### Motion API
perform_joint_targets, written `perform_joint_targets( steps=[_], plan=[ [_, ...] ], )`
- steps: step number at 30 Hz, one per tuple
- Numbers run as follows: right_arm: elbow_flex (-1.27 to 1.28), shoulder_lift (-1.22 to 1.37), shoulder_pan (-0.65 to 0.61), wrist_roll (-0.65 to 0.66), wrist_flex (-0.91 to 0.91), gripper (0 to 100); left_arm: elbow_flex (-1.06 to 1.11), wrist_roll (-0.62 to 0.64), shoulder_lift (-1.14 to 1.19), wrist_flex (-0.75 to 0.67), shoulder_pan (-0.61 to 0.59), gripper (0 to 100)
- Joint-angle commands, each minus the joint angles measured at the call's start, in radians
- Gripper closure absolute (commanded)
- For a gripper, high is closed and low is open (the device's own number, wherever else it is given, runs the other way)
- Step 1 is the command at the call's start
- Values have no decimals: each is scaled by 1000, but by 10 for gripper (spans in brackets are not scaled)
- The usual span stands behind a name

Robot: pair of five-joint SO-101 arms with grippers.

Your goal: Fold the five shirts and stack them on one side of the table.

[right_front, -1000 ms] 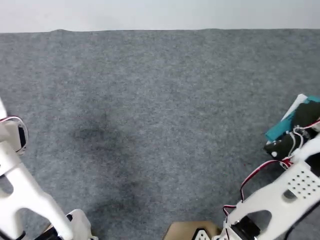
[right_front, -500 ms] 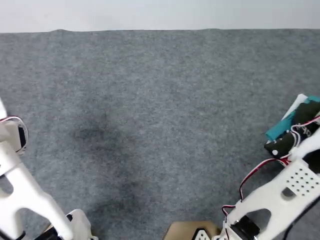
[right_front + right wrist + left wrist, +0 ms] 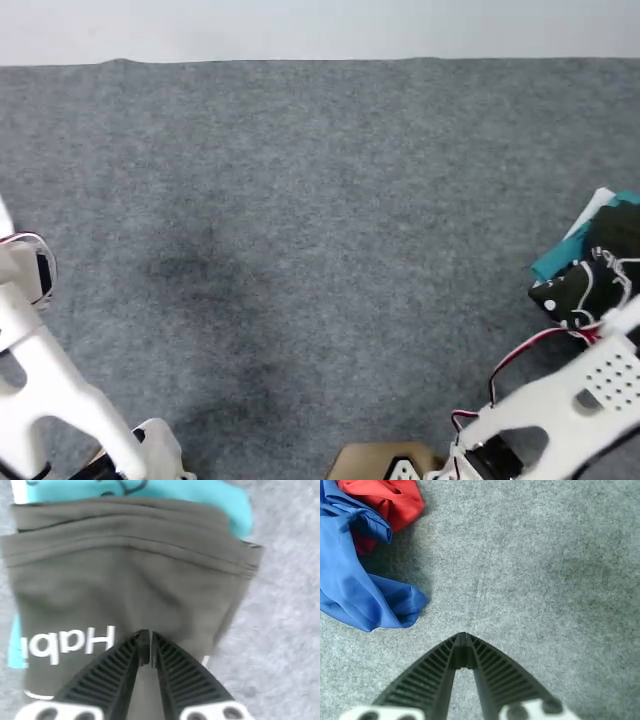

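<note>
Half cut off at the high view's edge, my black shirt [image 3: 130, 565] lies folded on the teal shirt [image 3: 200, 492], with the left gripper [image 3: 463, 639] and right gripper [image 3: 145, 641] fingers closed together.

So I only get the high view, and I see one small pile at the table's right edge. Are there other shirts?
Observer: Yes, the left wrist view has a crumpled blue shirt, not folded.
Visitor: Just that one?
Observer: A red shirt lies bunched against it.
Visitor: And my pile?
Observer: A folded dark shirt lies on a turquoise one, with the right claw shut over it.
</note>
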Motion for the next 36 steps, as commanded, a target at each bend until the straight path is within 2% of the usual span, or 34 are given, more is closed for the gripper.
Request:
perform_joint_targets(
  steps=[1, 8, 11, 15, 23, 29, 36],
  plan=[
    [-48, 50, 35, 52, -97, 988, -8, -11, -34, 11, 9, 997],
    [-54, 271, 33, 236, -406, 988, -8, -11, -34, 11, 9, 997],
    [-95, 280, 30, 236, -433, 988, -8, -11, -34, 11, 9, 997],
    [-259, 272, 22, 184, -317, 988, -8, -11, -34, 11, 9, 997],
    [-545, 265, -39, 158, 84, 988, -7, -9, -34, 11, 9, 997],
    [-562, 266, 22, 164, 79, 988, -7, -9, -34, 11, 9, 997],
    [-420, 209, 104, 161, 81, 988, -7, -9, -34, 11, 11, 997]
  ],
)
